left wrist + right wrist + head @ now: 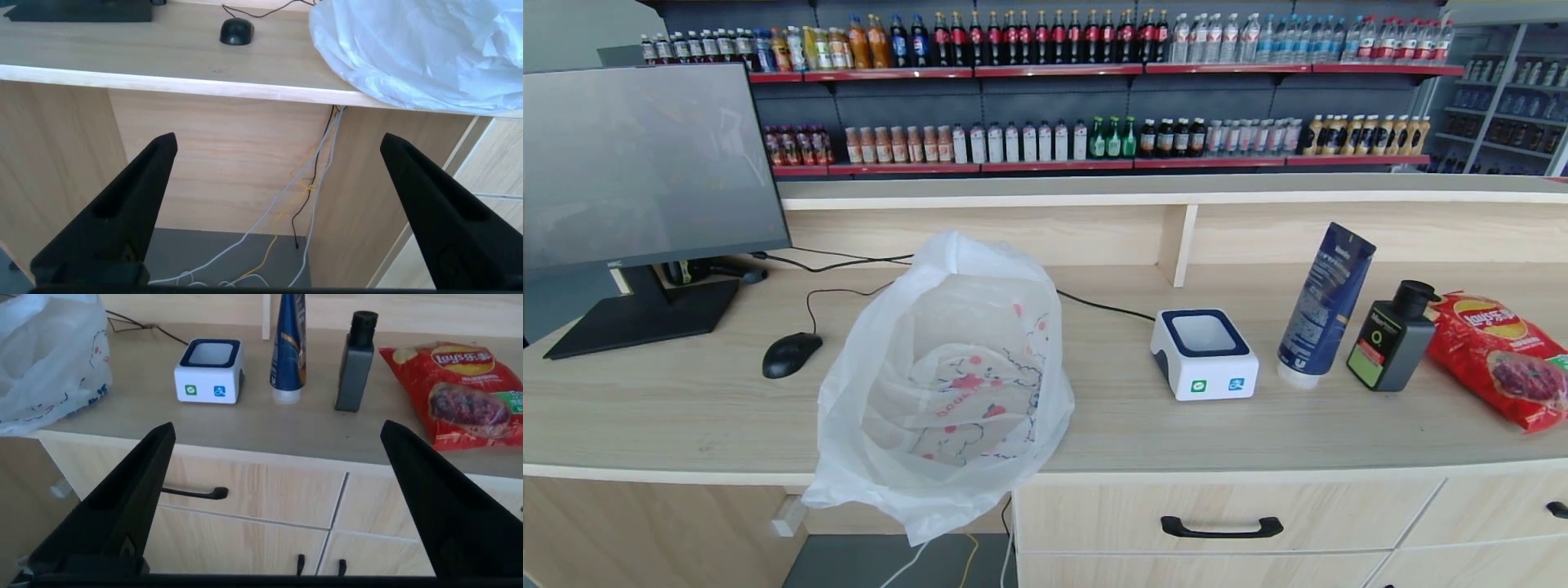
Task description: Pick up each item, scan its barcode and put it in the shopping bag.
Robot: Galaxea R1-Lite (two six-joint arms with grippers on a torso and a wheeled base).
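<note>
Here, a translucent white shopping bag (947,384) slumps open.

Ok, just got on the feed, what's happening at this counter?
Nothing is picked up yet. The left tool and right tool are both open and empty, held in front of the counter. The blue tube and dark bottle stand and the red chip bag lies flat, all on the robot's right of the scanner. The white shopping bag sits open on the scanner's other side, with no item visible inside.
</note>
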